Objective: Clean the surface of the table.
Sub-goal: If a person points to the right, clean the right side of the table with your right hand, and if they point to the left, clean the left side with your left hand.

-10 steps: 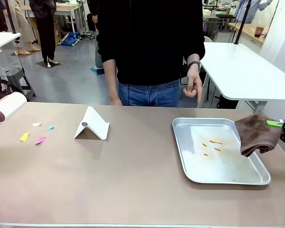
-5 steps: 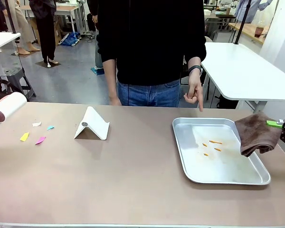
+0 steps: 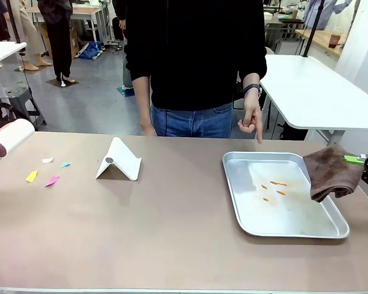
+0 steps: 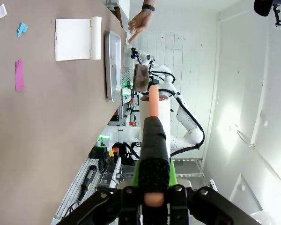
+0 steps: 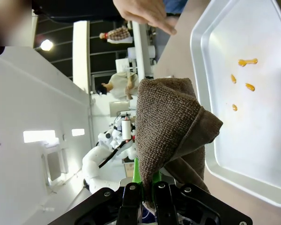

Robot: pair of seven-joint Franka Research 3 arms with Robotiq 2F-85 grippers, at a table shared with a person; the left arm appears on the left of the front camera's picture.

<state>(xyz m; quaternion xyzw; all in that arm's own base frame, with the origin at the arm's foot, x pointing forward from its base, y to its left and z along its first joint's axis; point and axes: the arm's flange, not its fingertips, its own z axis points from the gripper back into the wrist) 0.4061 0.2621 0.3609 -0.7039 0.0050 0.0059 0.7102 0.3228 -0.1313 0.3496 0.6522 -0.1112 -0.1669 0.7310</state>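
Across the front view's foreground lies the taupe worktop. Loose debris sits at its left end: four paper scraps, one each yellow, white, blue and pink. Left pincer is clamped on one lint roller, held clear beside them, judged ready to lift them. Right pincer grips one brown cloth at the right rim of one tray, apparently for its four orange smears. One hand points there.

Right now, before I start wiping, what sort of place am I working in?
Probably a lab or workshop hall rather than a home: white-topped work tables, a bare grey floor, and people standing at benches farther back.
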